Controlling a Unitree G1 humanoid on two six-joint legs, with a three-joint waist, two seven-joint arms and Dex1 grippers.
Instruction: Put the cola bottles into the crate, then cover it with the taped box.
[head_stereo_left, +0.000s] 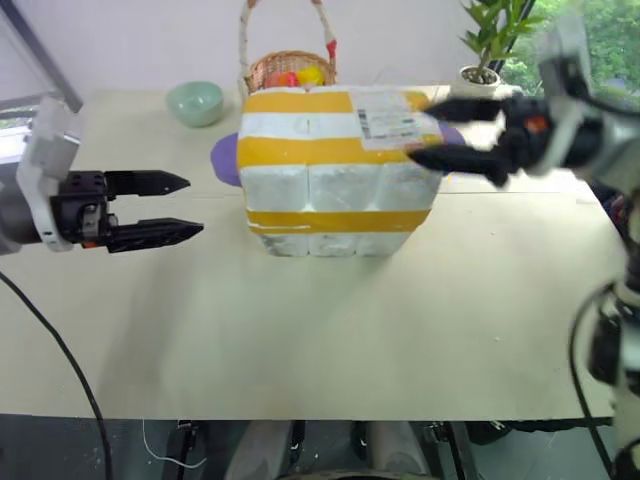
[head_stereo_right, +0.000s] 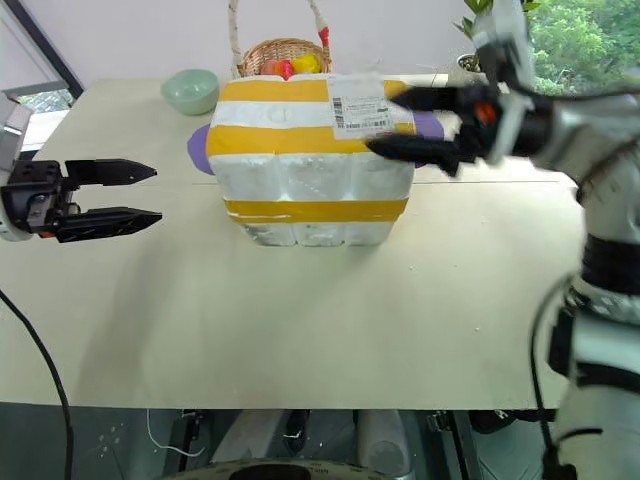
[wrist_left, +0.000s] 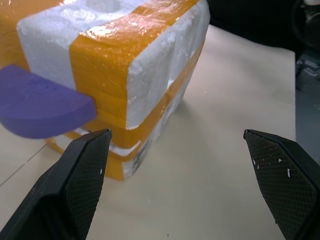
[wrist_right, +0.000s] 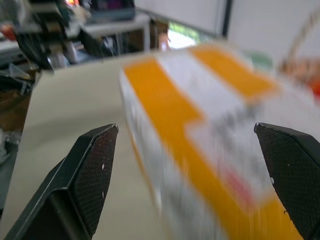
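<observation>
Beige desk is occupied centrally by the taped box, a wicker basket seen at twelve o'clock behind it. Left claw is held open at nine o'clock, apart; right claw is spread empty at the box's two o'clock corner.

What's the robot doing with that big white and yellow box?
The taped box sits on the table, in front of a wicker basket and beside a green bowl. The left gripper waits open, off to the box's side. The right gripper is open too, up by the box's top corner near the label. Neither one is holding anything.
</observation>
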